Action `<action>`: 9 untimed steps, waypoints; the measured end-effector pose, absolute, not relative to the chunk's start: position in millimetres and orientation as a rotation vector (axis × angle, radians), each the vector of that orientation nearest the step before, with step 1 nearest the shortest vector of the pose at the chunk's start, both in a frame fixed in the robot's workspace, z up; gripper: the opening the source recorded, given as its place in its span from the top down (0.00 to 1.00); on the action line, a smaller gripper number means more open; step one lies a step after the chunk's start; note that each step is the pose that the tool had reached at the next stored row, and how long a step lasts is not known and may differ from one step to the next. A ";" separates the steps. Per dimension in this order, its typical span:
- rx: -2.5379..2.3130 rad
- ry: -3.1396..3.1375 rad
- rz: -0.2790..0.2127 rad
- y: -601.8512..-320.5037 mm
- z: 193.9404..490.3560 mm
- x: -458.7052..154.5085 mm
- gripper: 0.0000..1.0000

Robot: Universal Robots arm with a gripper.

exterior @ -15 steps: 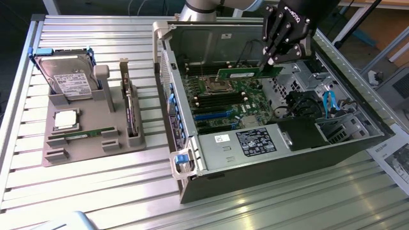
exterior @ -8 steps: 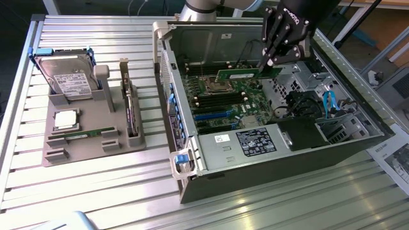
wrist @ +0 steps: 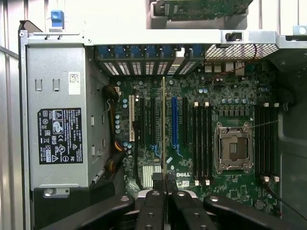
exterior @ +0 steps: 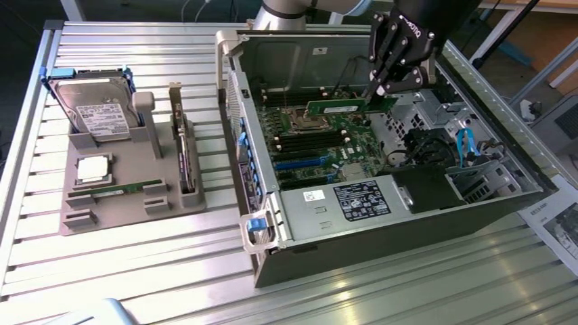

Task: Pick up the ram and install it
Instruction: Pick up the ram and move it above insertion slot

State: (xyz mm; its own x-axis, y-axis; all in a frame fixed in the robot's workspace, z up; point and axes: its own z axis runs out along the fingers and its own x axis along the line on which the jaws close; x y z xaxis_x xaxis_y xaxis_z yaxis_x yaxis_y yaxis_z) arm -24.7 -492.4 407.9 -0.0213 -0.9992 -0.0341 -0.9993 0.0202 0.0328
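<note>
Arm high, pincer downward, fingers nearly together.

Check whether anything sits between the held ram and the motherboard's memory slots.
Nothing visible does. The gripper holds the ram above the open case, and the black memory slots beside the processor socket lie uncovered.

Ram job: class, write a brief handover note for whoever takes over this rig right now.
Tool: shut on the ram, gripping it near one end.
Ram: level and on edge, hanging above the motherboard inside the open case.
Done: ram picked up and brought over the board.
Left: it sits in no slot yet; the slots beside the socket look empty.
</note>
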 end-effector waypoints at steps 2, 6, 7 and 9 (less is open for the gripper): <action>-2.197 2.243 0.074 -492.4 407.8 -24.7 0.88; -2.197 2.243 0.074 -490.6 407.8 -24.6 0.88; -2.197 2.243 0.074 -489.7 407.7 -24.6 0.88; -2.197 2.243 0.074 -487.1 407.5 -24.7 0.88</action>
State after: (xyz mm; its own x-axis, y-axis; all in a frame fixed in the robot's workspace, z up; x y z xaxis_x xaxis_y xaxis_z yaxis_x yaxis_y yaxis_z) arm -24.7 -487.1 407.5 -0.0213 -0.9992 -0.0343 -0.9993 0.0202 0.0327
